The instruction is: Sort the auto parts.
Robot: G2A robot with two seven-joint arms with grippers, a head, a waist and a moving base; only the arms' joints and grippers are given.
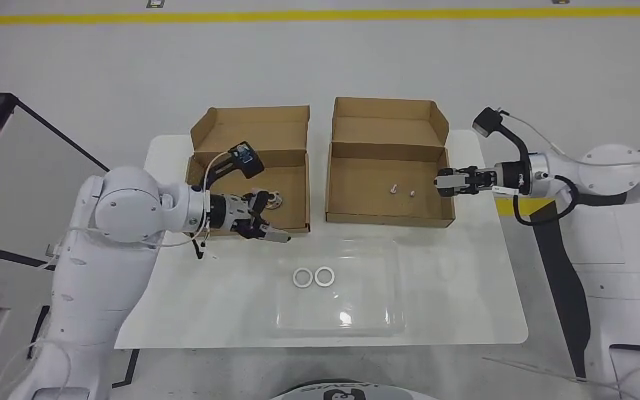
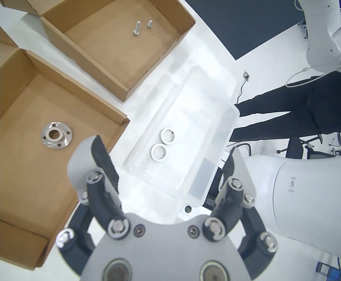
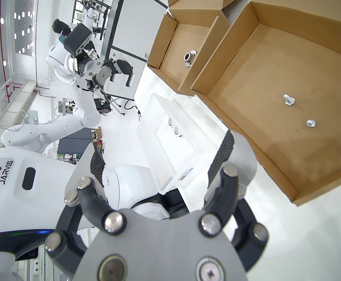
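**A:** Start at the left. What's the left gripper (image 1: pixel 274 217) doing?

**B:** It hangs over the front right part of the left box (image 1: pixel 290 170). Its jaws are spread wide and there's nothing between them.

**A:** And the parts in that box?

**B:** One metal flange (image 2: pixel 56 132), lying flat on the cardboard floor near the front right corner. It sits just beside the gripper, and the fingers (image 2: pixel 102 157) aren't touching it.

**A:** Moving along?

**B:** A clear tray (image 1: pixel 370 300) sits on the white surface (image 1: pixel 480 290), in front of the two boxes. It holds two white rings, one (image 1: pixel 301 277) beside the other (image 1: pixel 325 276). They lie in the left half of the tray, near its back wall, close enough to look like they touch.

**A:** And the right box (image 1: pixel 360 195)?

**B:** It stands just beside the left one, flaps open. Two small silver bolts are on its floor, right of centre. In the left wrist view the longer one (image 2: pixel 136 28) lies on its side, with the shorter one (image 2: pixel 149 24) just next to it but apart. In the right wrist view the shorter one looks stood on its head, though it's too small to be sure.

**A:** And the right gripper (image 1: pixel 440 183)?

**B:** It's at the right wall of that box, pointing inward toward the bolts but well short of them. The right wrist view shows its jaws wide apart and empty.
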